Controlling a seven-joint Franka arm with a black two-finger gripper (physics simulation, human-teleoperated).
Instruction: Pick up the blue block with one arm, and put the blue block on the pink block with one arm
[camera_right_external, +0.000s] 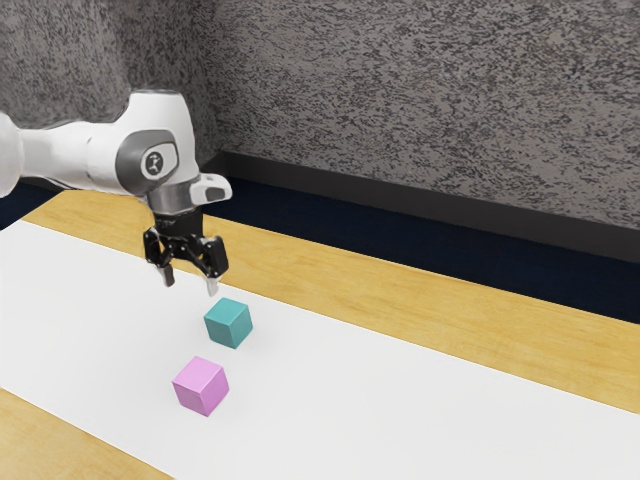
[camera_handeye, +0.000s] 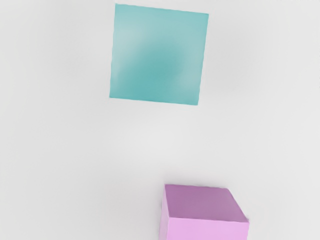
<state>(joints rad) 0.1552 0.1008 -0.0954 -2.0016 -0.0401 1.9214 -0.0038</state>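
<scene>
White mat (camera_right_external: 400, 400) on wooden table (camera_right_external: 450, 300), speckled grey wall (camera_right_external: 450, 90) behind (fingers (camera_right_external: 212, 278) apart, empty).

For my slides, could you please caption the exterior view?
Open black fingers hover near the teal-blue cube; the pink cube sits apart on the white mat.

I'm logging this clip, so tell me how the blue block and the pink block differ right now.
Colour: the blue block is teal-blue, the pink block pale pink. Position: the blue block lies nearer the open gripper; the pink block lies farther from it, beyond the blue block. Shared: both are cubes of like size, resting apart on the white tabletop, and neither is held.
</scene>
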